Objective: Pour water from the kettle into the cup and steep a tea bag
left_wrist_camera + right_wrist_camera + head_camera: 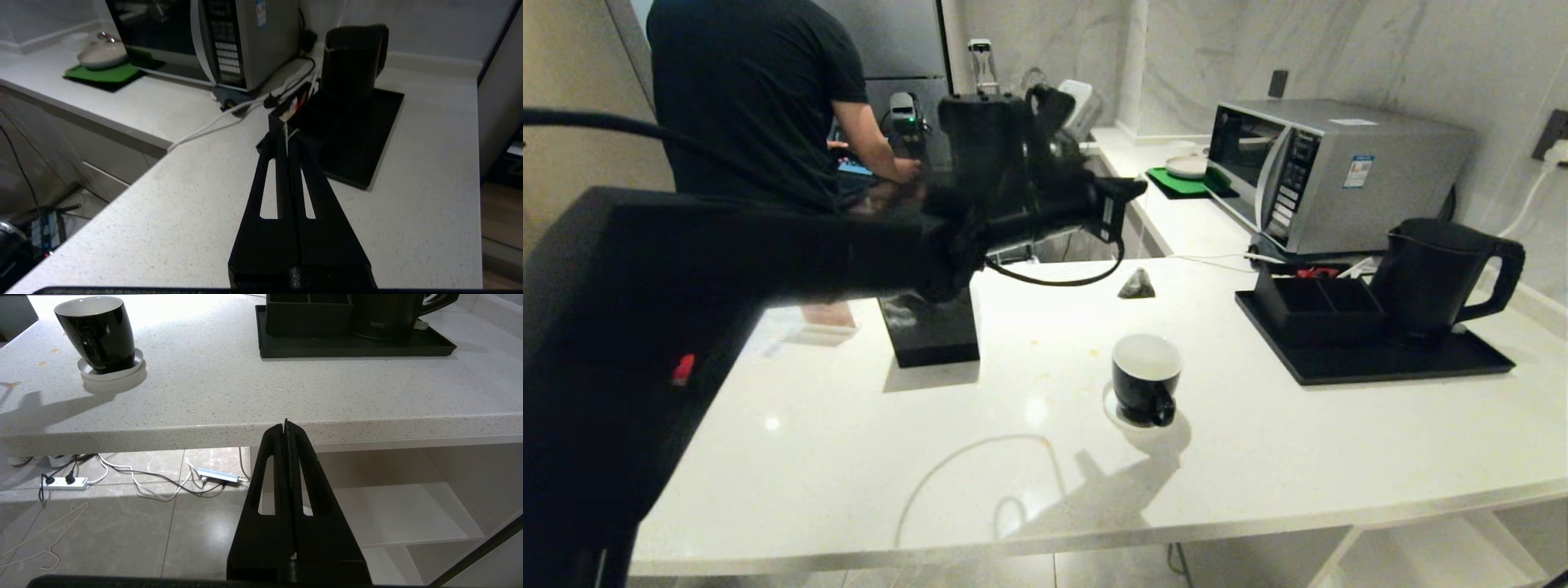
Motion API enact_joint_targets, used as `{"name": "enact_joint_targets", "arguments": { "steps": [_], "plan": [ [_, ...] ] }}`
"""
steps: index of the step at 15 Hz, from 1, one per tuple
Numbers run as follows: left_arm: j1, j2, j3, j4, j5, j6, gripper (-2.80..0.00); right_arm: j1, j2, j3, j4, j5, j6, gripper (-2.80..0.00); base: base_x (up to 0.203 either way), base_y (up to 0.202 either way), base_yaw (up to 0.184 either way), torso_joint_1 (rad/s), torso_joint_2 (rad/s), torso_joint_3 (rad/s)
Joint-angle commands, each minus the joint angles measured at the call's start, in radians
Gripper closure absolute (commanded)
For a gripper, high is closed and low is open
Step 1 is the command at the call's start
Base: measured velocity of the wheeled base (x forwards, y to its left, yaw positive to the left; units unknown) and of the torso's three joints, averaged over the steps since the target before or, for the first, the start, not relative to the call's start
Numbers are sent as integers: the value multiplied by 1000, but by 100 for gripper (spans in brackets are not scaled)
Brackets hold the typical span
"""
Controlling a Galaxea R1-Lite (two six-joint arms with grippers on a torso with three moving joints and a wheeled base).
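**Head view: tea bag just under the left jaws, cup nearer to the robot**

The tea bag [1137, 283] is a small dark pyramid at the far side of the bench [1298, 457], directly under the tip of the left gripper [287, 139]. These jaws are pressed together, and the left wrist view shows a thin pale strip nipped between their tips. I judge this to be the bag's string. I cannot tell whether the bag hangs free or rests on the bench.

From the bag, the cup [1147, 377] lies almost straight toward the robot and a little to its right, well apart. So the coming move is, I think, a short carry toward the robot and then a descent over the rim. The cup stands upright on its saucer [1112, 408]. Its white inside shows no bag, and I cannot tell whether it holds water.

The kettle [1433, 273] stands upright on a black tray [1405, 367] far to the right, its handle turned away from the cup. Its content is hidden.

The right gripper [286, 426] is parked in front of the bench edge, jaws together and holding nothing.
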Motion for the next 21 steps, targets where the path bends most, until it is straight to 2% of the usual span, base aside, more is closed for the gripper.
{"name": "enact_joint_targets", "arguments": {
  "steps": [1,7,18,21],
  "plan": [
    [10,-52,1,-2,-1,0,0,0,0,0,0,0,0,0,0,0,0,0,0,0],
    [70,-155,6,78,3,-2,0,0,0,0,0,0,0,0,0,0,0,0,0,0],
    [233,-183,8,86,8,-4,0,0,0,0,0,0,0,0,0,0,0,0,0,0],
    [271,-191,7,119,5,-2,0,0,0,0,0,0,0,0,0,0,0,0,0,0]
  ]
}}
